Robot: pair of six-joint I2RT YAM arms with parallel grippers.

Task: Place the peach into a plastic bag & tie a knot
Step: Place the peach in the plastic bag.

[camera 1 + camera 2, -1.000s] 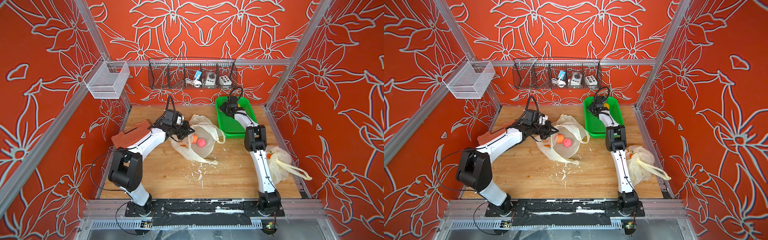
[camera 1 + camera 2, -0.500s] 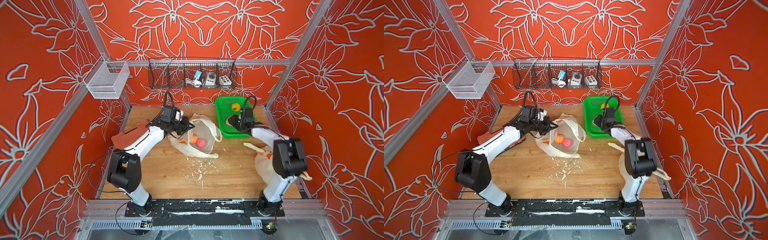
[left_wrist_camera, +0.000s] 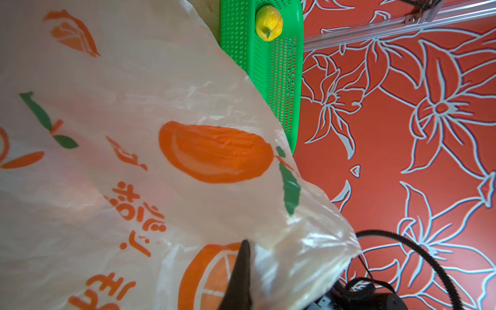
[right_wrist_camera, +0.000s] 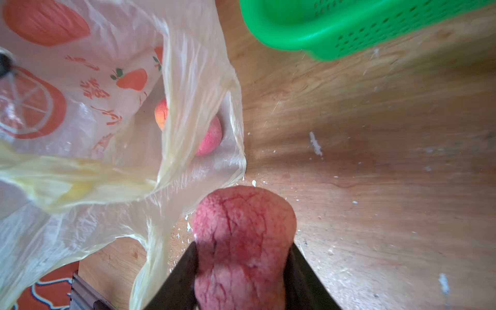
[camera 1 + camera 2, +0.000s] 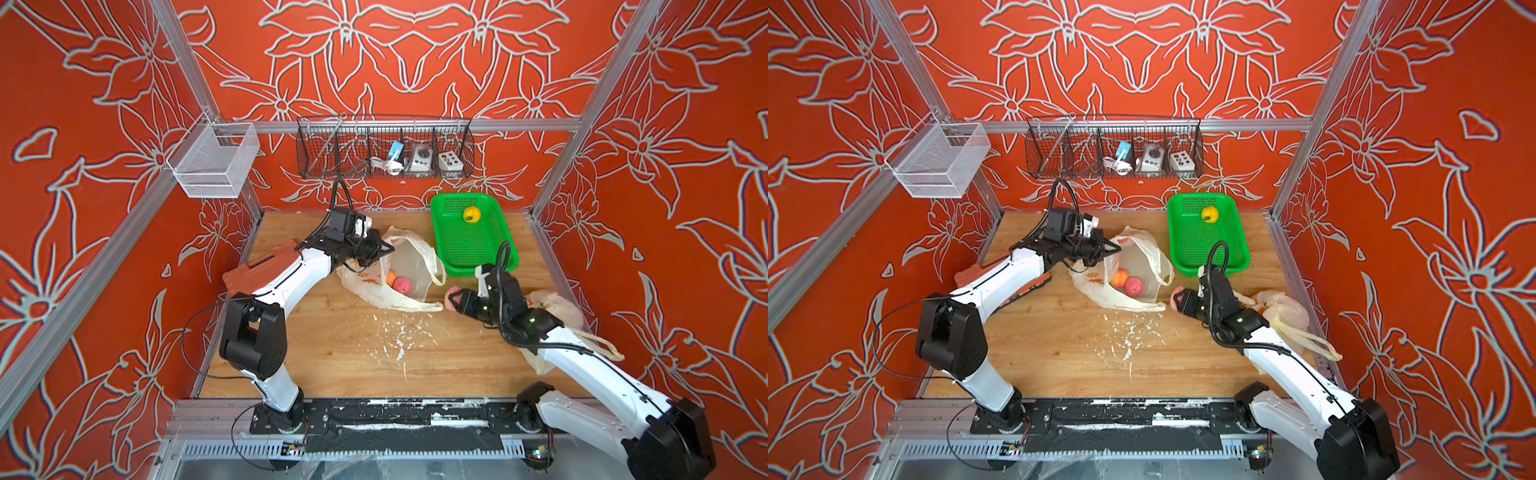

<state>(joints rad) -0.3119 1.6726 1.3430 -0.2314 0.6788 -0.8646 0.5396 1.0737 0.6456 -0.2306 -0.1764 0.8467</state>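
Mesh bin [image 5: 212,168] is being carried on the left wall's rail, well above the table [image 5: 353,357]. Below it, a brown block [image 5: 249,271] is being partly covered by the left arm, which is being reached from the near left toward the far middle. At its end the left gripper [image 5: 385,249] is being clenched on the far-left rim of the bag [image 5: 417,251], and that rim is being held up off the wood, so the mouth is being shown open. In the left wrist view one dark fingertip [image 3: 240,271] is being pressed into the printed plastic. On the far wall above, a wire rack [image 5: 332,153] is being filled with a few small devices.

Inside the bag two fruits are being cradled: an orange peach [image 5: 391,277] on the left and a pink peach [image 5: 402,286] just beside it on the right. White crumbs [image 5: 400,337] are being seen scattered on the table on the near side of the bag.

Just right of the bag's near handle, the peach [image 4: 243,228] is being grasped between the jaws of the right gripper [image 5: 454,299]. In the right wrist view it is being squeezed from both sides, close to the bag's mouth but outside it. It is being held clear of the wood.

Farther right and far, a green basket [image 5: 457,245] is being occupied by a single yellow bell pepper at its far end. At the right edge a second bag [image 5: 555,305] is being partly hidden behind the right arm, its handles [image 5: 1327,352] being trailed toward the near right. Whether they are tied cannot be told.
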